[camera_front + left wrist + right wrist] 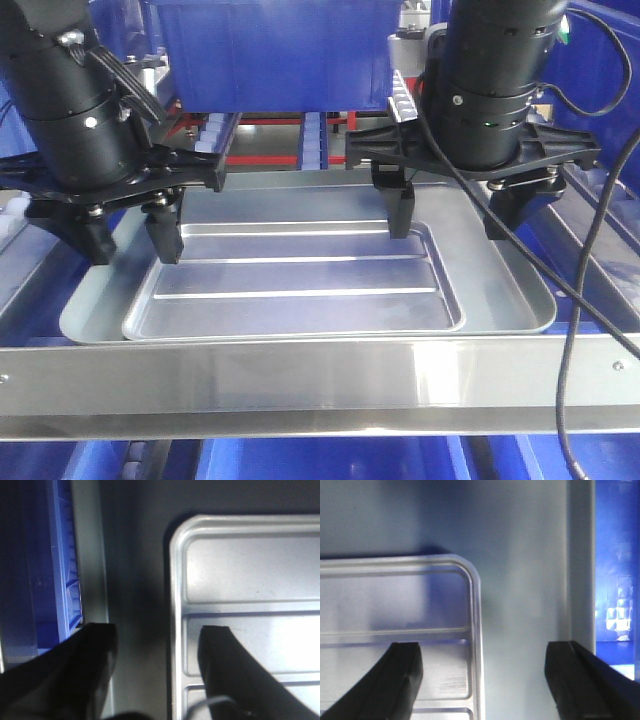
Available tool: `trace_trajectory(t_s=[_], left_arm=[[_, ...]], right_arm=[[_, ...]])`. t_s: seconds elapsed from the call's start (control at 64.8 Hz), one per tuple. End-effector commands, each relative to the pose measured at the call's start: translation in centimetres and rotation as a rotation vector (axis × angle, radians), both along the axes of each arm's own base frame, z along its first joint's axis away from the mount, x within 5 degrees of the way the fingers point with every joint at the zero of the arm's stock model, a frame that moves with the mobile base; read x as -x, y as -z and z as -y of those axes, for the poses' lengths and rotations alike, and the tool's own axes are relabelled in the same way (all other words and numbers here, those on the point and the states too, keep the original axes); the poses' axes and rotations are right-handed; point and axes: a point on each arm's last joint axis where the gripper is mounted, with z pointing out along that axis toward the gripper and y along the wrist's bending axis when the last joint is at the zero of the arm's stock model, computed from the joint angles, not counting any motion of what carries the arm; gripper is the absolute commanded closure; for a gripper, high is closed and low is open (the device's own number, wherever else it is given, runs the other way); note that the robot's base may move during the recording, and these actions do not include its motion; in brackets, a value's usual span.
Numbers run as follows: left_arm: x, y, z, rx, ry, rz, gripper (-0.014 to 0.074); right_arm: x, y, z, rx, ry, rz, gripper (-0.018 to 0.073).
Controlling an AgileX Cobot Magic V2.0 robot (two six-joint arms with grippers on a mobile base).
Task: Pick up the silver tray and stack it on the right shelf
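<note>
At the left of the front view my left gripper [130, 240] hangs with its jaws apart, straddling the left edge of the ridged panel in the silver tray's floor: one finger sits over the panel, the other outside it, above the tray's grey border. My left wrist view agrees, with the rounded corner and edge of that panel running up between my two dark fingers [225, 665]. I judge the tray thin, stiff and light, but polished and slippery, so the low rim is the only real hold; pinching it on both short sides should keep it level. It lies in the middle of the frame, its long ridges running left to right. At the right, my right gripper [450, 215] is likewise spread wide across the panel's opposite edge, its corner showing between the fingers in the right wrist view [470, 630]. The broad steel front bar [320, 385] crosses the bottom of the frame, and blue bins [270, 50] crowd the upper part, so I judge the room for lifting tight.
</note>
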Motion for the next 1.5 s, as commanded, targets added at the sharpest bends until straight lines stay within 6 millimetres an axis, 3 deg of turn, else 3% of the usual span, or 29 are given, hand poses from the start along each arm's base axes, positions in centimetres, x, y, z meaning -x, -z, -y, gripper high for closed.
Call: trace_trajectory(t_s=[0.0,0.108,0.185,0.324,0.386,0.463,0.756,0.941,1.203,1.481], left_arm=[[-0.2,-2.5,0.1,0.052,0.004,0.076,0.0257],[-0.2,-2.5,0.1,0.04,0.011,0.085,0.0272],[-0.2,-2.8,0.0,0.026,0.004,0.067,0.0358],[-0.2,-2.9,0.0,0.022,0.001,0.062,0.061],[-0.2,-2.9,-0.1,0.019,0.003,0.063,0.0683],[-0.2,-3.2,0.0,0.024,0.003,0.072,0.0689],[0.6,-6.2,-0.4,0.036,-0.013,0.089,0.0689],[2.4,-8.8,-0.5,0.128,0.03,0.219,0.0689],[7.2,-10.5,-1.1,0.247,0.134,0.387,0.0689],[14.3,-10.3,-3.6,0.446,0.303,0.656,0.0689]], right_arm=[[-0.2,-3.0,0.1,-0.035,-0.015,0.098,-0.0052],[-0.1,-3.8,0.2,-0.04,-0.009,0.111,-0.0048],[0.0,-4.9,0.3,-0.044,-0.002,0.129,0.0036],[0.0,-5.5,0.3,-0.048,-0.001,0.141,0.0387],[0.0,-5.4,0.3,-0.046,-0.001,0.138,0.0527],[0.0,-5.3,0.3,-0.044,0.0,0.135,0.0477],[1.2,-6.9,0.6,-0.038,0.004,0.14,0.0509],[3.9,-7.9,-1.2,-0.042,-0.185,0.224,0.0509],[9.0,-8.3,-2.7,-0.241,-0.411,0.43,0.0509],[14.5,-8.9,0.3,-0.346,-0.587,0.67,0.0509]])
